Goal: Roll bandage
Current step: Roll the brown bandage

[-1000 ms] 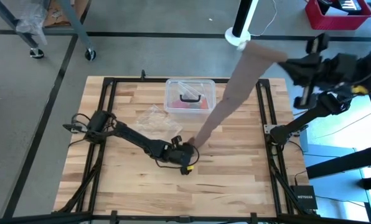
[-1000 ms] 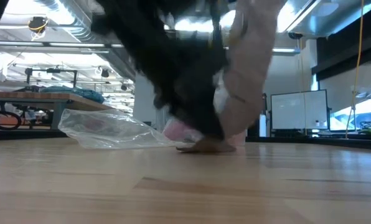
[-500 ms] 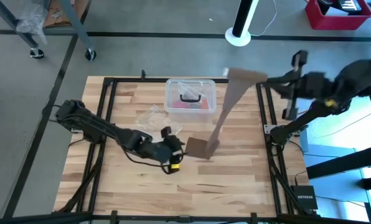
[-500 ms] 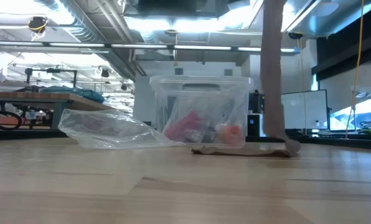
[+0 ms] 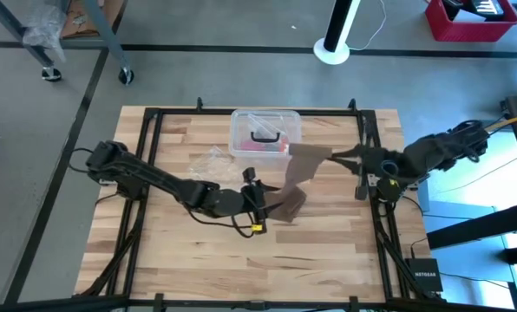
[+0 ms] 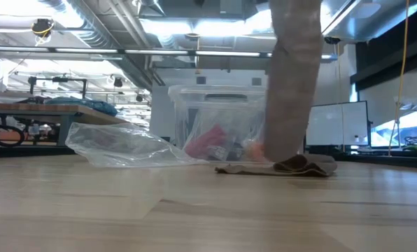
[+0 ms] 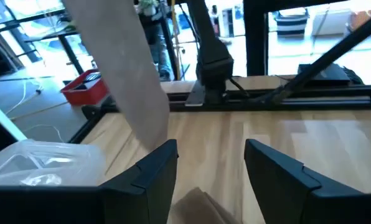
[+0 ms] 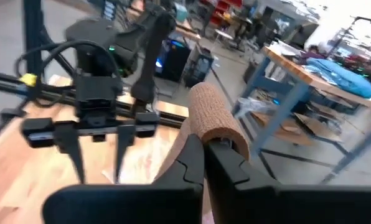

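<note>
The bandage point(image 5: 295, 178), a dull brown strip, hangs from my right gripper point(image 5: 332, 154), which is shut on its upper end above the table's right half. Its lower end point(image 6: 299, 166) lies bunched on the wood. My left gripper point(image 5: 263, 201) hovers open just left of that lower end, pointing toward the table's right. In the left wrist view the hanging strip point(image 7: 123, 74) passes beside one finger point(image 7: 164, 165), and a bit of the lying part point(image 7: 198, 208) shows below the gap. Nothing is between the left gripper's fingers. My right gripper pinches the bandage's upper end point(image 8: 213, 118) between its two fingers, and the end curls over the fingertips. The fingers come nearly level from the table's right. The strip hangs slack below them, slanting down to its lower end point(image 5: 284, 206) on the table.
A clear plastic box with a black handle point(image 5: 265, 134) stands at the far middle, just behind the hanging strip. A crumpled clear plastic bag point(image 5: 213, 165) lies left of it. A black frame point(image 5: 154, 117) runs round the tabletop. Bare wood lies toward the near edge.
My left gripper has let go of the bandage's lower end, opened, risen and tipped up toward level. My right gripper has come down and toward the table's middle with the upper end. The strip, stretched high before, now hangs slack with its lower end bunched on the table.
</note>
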